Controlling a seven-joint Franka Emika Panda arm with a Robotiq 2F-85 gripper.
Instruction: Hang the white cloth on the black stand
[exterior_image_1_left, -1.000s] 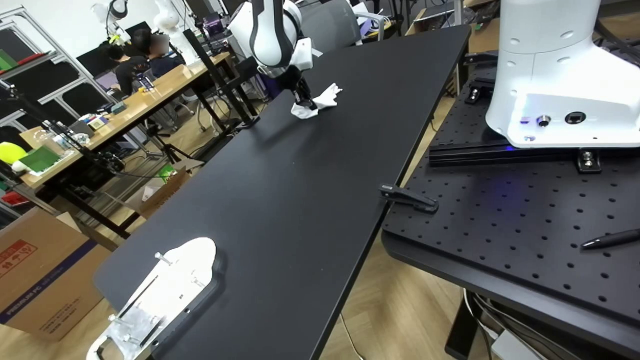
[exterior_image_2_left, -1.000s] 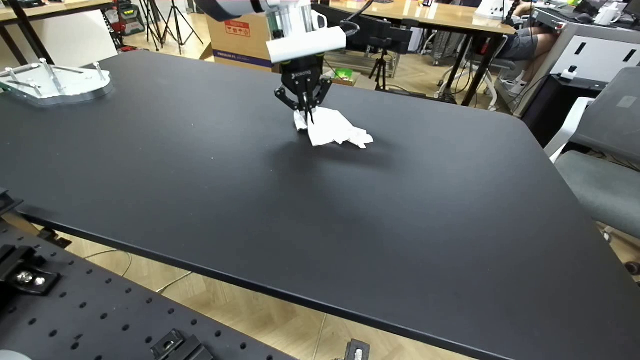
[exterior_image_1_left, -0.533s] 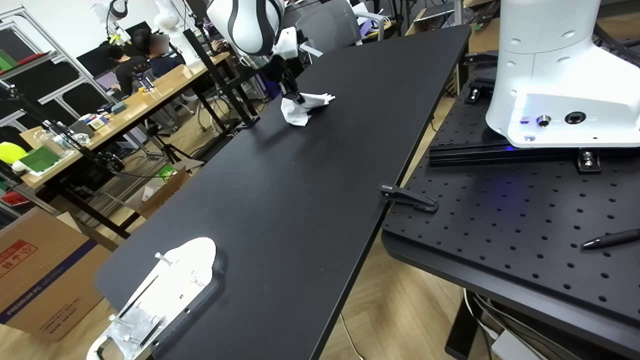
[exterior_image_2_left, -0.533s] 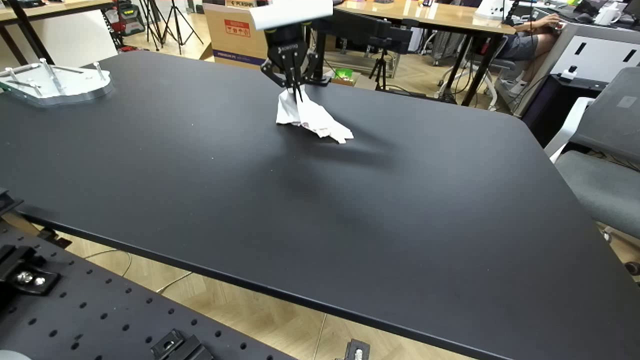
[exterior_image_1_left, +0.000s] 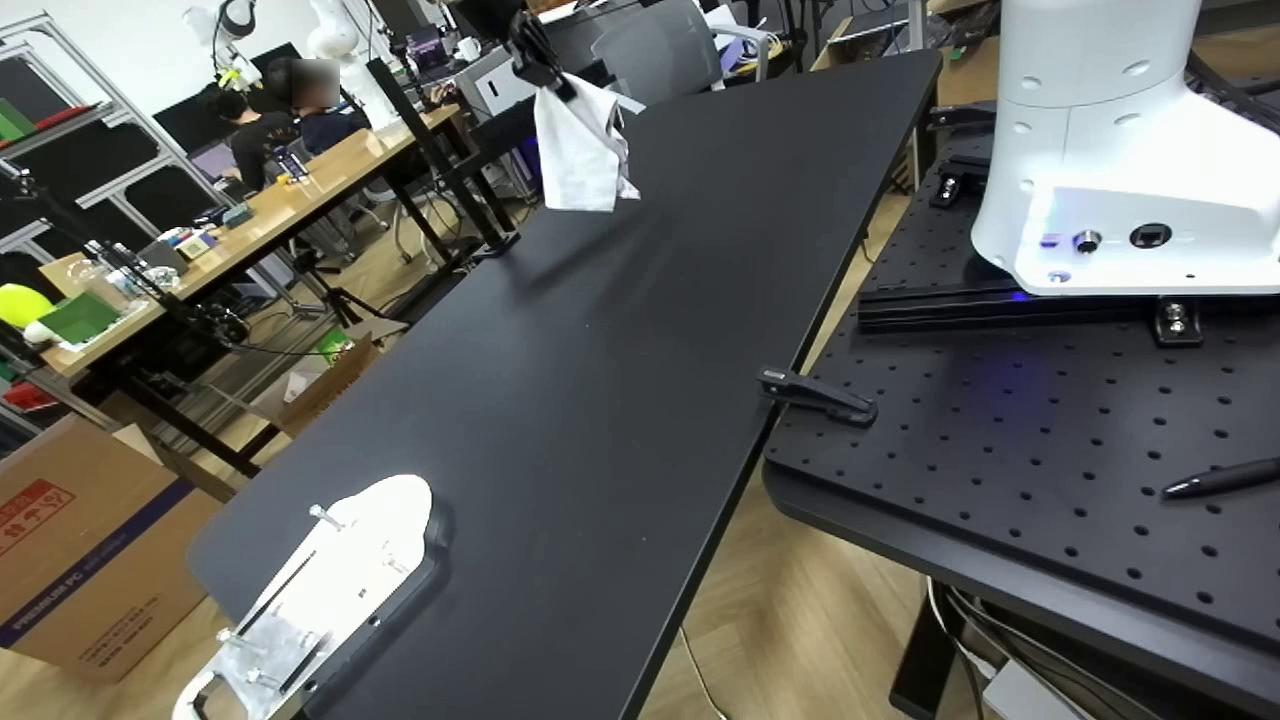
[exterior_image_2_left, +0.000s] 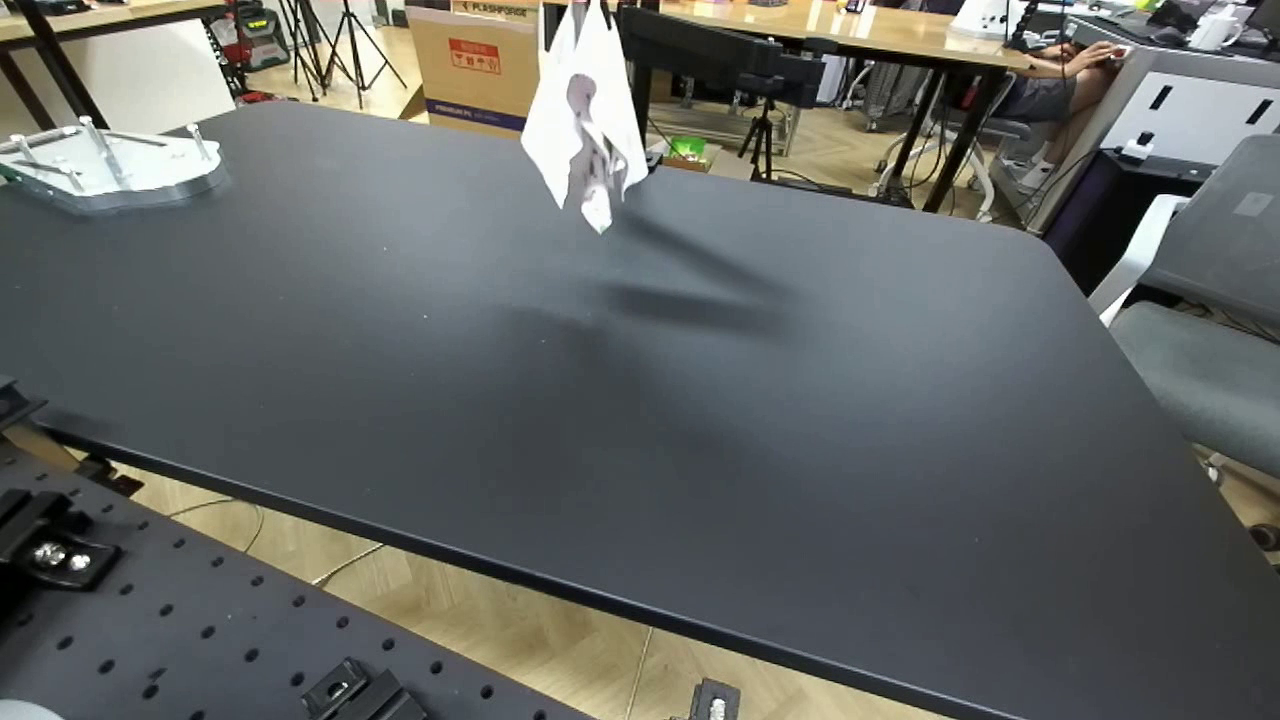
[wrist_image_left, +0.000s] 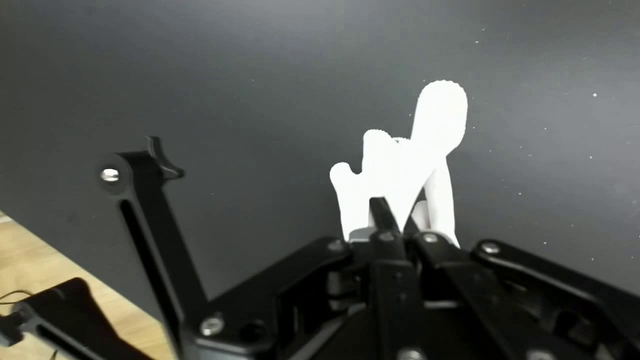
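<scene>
The white cloth (exterior_image_1_left: 580, 150) has been lifted off the desk (exterior_image_1_left: 490, 400), clamped by the hand (wrist_image_left: 398, 221). Hanging can presumably be started.

Gripper (exterior_image_1_left: 562, 88) up in the air at far side in an exterior view, tips pointing down. Wrist view: fingers (wrist_image_left: 385, 219) pinched together. Arm base (exterior_image_1_left: 1110, 140) near, at right.
</scene>
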